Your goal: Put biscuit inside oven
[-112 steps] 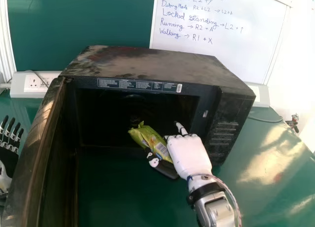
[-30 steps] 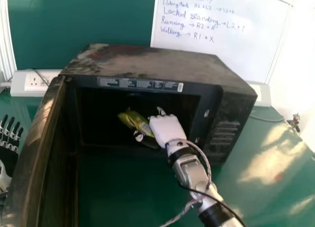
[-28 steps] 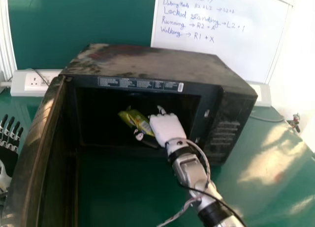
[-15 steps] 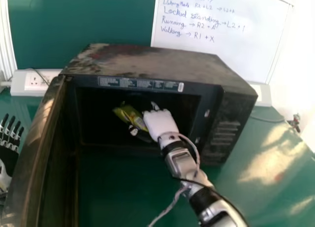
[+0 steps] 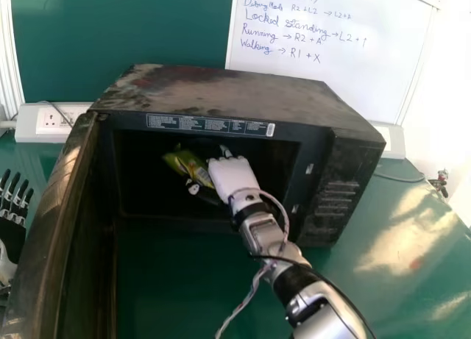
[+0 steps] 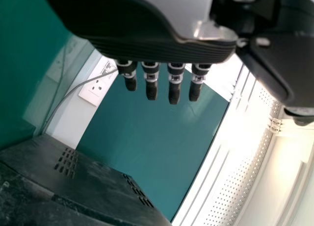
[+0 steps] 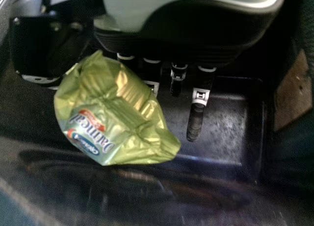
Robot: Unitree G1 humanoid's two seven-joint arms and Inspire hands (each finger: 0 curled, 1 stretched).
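In the head view my right hand (image 5: 232, 177) is inside the mouth of the black oven (image 5: 235, 96), holding the green biscuit packet (image 5: 188, 166) at its left side between thumb and fingers. The right wrist view shows the packet (image 7: 110, 113) against the right hand (image 7: 196, 35), above the oven's dark inner floor. One finger stands straighter than those behind the packet. My left hand (image 5: 13, 225) rests at the left edge of the head view, outside the oven door; in the left wrist view the left hand (image 6: 147, 27) has its fingers extended.
The oven door (image 5: 55, 229) stands swung open on the left, between the left hand and the oven's mouth. A green table (image 5: 397, 243) carries the oven. Behind are a wall socket strip (image 5: 51, 124) and a whiteboard (image 5: 331, 52).
My right hand has moved forward and to the left, carrying the packet from the oven's mouth to deeper inside it. The left hand has barely shifted.
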